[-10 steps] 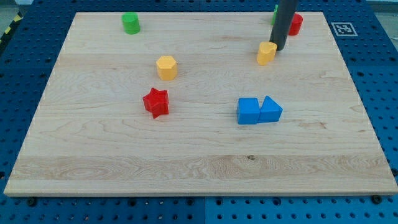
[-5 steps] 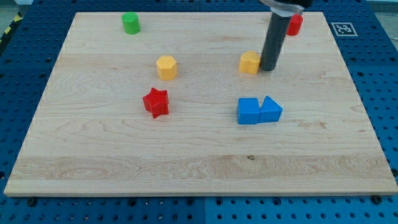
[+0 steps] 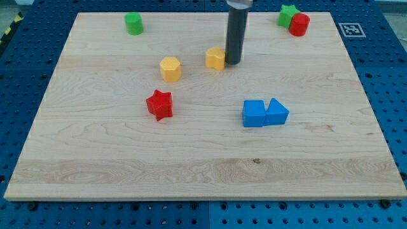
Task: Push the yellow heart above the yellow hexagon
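The yellow heart [image 3: 216, 58] lies on the wooden board, right of the yellow hexagon [image 3: 170, 69] and slightly nearer the view's top. My tip [image 3: 232, 63] touches the heart's right side; the dark rod rises to the view's top edge. About a block's width of board separates the heart from the hexagon.
A red star [image 3: 159, 105] sits just below the hexagon. A blue cube [image 3: 254, 114] and blue triangle [image 3: 276, 112] touch at centre right. A green cylinder [image 3: 133, 23] is top left. A green star [image 3: 287, 14] and red cylinder [image 3: 299, 24] are top right.
My tip has moved left across the board, pushing the yellow heart from the right of centre toward the yellow hexagon. The other blocks have not moved.
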